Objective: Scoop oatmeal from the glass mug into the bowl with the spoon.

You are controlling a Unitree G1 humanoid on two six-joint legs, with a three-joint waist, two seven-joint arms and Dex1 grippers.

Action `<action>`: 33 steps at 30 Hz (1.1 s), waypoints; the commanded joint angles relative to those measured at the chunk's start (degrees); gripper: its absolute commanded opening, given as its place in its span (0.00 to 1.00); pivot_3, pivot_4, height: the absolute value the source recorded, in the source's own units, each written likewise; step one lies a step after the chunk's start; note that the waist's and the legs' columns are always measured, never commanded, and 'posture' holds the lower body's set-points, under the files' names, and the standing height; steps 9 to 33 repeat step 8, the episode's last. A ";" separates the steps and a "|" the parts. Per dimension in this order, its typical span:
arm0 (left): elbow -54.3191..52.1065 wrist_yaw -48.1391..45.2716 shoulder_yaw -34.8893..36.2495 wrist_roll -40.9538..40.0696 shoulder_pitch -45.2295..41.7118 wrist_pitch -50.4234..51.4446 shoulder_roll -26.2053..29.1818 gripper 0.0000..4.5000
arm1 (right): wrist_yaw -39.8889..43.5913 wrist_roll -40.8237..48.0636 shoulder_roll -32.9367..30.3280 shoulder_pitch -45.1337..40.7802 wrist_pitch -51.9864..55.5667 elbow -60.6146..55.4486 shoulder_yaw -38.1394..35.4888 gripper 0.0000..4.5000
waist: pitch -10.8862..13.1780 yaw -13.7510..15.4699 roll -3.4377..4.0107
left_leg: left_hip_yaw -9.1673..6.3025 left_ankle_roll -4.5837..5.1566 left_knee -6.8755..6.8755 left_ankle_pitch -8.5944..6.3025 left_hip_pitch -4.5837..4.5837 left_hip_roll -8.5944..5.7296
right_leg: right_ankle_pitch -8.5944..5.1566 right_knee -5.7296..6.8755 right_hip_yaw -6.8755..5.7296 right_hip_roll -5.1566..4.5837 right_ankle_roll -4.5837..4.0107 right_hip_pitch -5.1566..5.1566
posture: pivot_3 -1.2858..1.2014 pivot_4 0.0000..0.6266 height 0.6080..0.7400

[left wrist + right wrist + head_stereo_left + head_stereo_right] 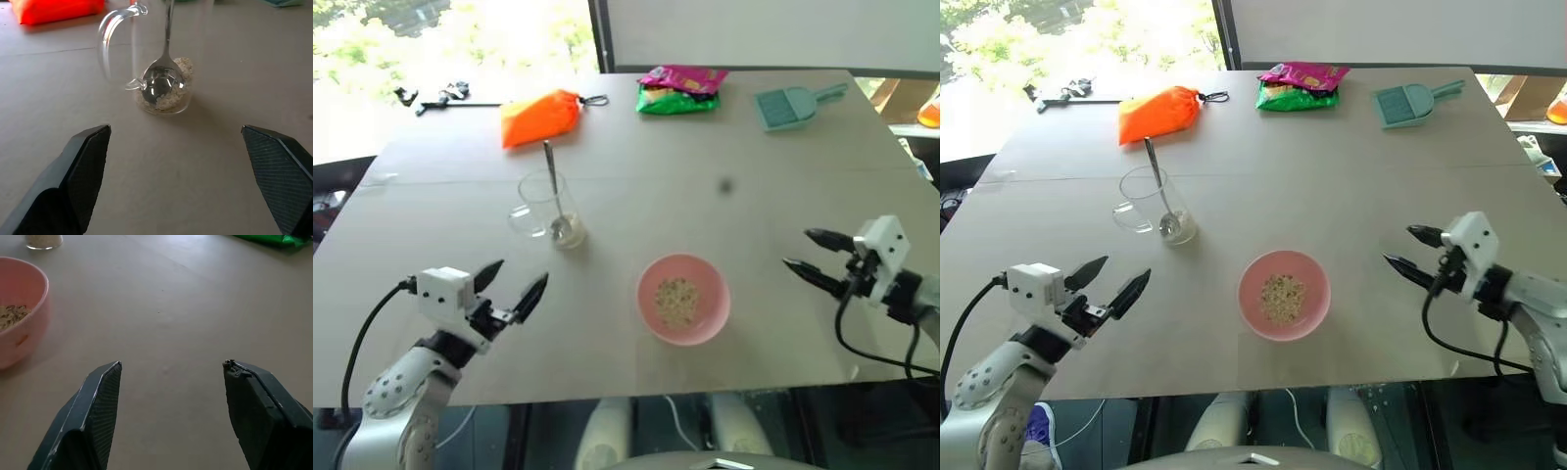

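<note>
The glass mug (546, 208) stands left of the table's middle, with the spoon (553, 181) leaning inside it, its handle up and its bowl (161, 83) down among oatmeal (183, 66) at the bottom. The pink bowl (710, 313) sits nearer the front edge and holds a small heap of oatmeal (676, 301). My left gripper (514, 284) hovers open, near the front left, short of the mug and holding nothing. To the right of the bowl my right gripper (811, 255) is open too, its fingers empty.
Along the far side of the table lie an orange pouch (540, 117), a green and pink snack bag (679, 89) and a teal dustpan-like scoop (788, 105). Small dark tools (435, 96) lie at the far left corner.
</note>
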 commanded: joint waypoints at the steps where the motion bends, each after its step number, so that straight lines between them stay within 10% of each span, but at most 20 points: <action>1: -3.76 -4.94 2.50 -2.90 2.82 0.35 3.35 0.99 | 4.77 2.20 -2.81 3.93 -0.99 -2.72 -5.93 0.74 | 0.07 0.05 -0.01 | 0.02 0.00 -0.04 -0.01 0.21 0.00 | -0.01 -0.05 0.01 0.00 -0.01 0.20 | 0.52 0.24 1.00; 6: -3.62 -6.85 4.11 -5.53 4.25 1.43 5.01 0.99 | 6.12 3.00 -4.09 7.20 0.38 -4.87 -8.06 0.74 | 0.09 -0.08 0.00 | 0.15 0.00 -0.82 -0.02 1.65 0.13 | -0.03 -0.84 0.05 0.06 -0.05 1.61 | 0.52 0.24 1.00; 33: -3.43 -7.10 4.28 -5.49 4.33 1.42 5.34 0.99 | 5.41 3.04 -3.74 6.92 0.83 -5.11 -8.19 0.74 | 0.09 -0.09 -0.01 | 0.16 0.00 -0.85 -0.02 1.65 0.15 | -0.03 -0.87 0.06 0.07 -0.04 1.61 | 0.52 0.24 1.00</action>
